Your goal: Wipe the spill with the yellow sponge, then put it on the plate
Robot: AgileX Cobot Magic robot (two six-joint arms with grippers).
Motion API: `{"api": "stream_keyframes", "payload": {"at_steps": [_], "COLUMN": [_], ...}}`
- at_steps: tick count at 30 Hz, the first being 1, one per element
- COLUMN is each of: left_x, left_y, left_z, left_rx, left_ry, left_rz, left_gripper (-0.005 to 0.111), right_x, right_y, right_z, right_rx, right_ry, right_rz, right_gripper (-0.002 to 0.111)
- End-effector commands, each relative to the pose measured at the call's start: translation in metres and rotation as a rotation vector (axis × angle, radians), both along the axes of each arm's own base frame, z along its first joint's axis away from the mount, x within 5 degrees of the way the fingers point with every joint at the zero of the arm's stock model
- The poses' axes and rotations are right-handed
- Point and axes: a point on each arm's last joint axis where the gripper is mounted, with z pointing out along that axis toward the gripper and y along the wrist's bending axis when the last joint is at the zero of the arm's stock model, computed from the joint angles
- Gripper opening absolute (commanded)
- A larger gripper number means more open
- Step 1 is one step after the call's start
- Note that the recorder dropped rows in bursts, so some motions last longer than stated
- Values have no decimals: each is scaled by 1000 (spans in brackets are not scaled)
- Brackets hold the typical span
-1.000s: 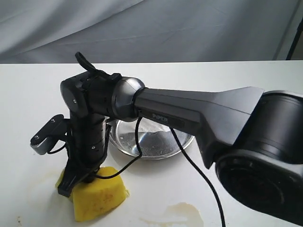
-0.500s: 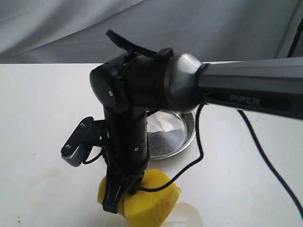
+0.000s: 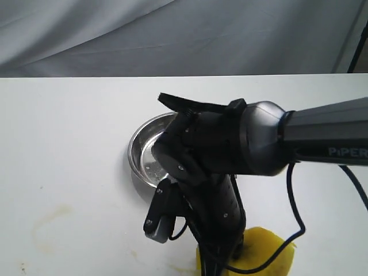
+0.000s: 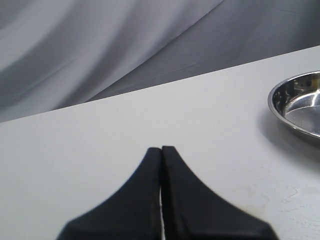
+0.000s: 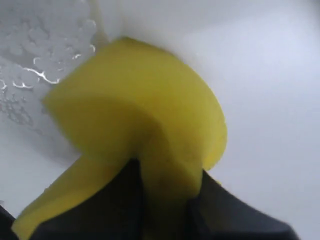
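surface: white table (image 3: 69,144) | middle: steel plate (image 3: 140,150) resting on it | near edge, right of middle: yellow sponge (image 3: 265,248) touching the top | toward near-left corner: faint brownish stain (image 3: 49,227) | beside sponge: wet droplets (image 5: 30,75)

Soft even light, blurred right wrist view, faint shadows

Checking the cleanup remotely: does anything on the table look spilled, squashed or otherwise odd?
The yellow sponge is squeezed out of shape in the right tool, foam bulging past its jaws. Beside it, beaded wet streaks glisten on the table, and a faint brownish ring stain marks its left side in the exterior view.
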Motion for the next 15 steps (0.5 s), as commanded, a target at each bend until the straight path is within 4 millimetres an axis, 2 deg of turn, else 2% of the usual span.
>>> {"api": "stream_keyframes", "payload": {"at_steps": [1,4,8,15], "left_x": [0,0,0,0], "left_y": [0,0,0,0], "left_z": [4,4,4,4], "left_rx": [-10,-10,-10,-10], "left_ry": [-22,-22,-22,-22], "left_rz": [-7,-7,-7,-7], "left_gripper": [0,0,0,0], "right_x": [-7,-11,-9,-8], "right_y": [-14,-17,-12,-1], "right_z": [-9,-15,-24,-56], "right_rx": [-48,-56,-14,49], "right_ry": [37,49,55,97], "right_rz": [-6,-4,10,29], "right_gripper": [0,0,0,0]}}
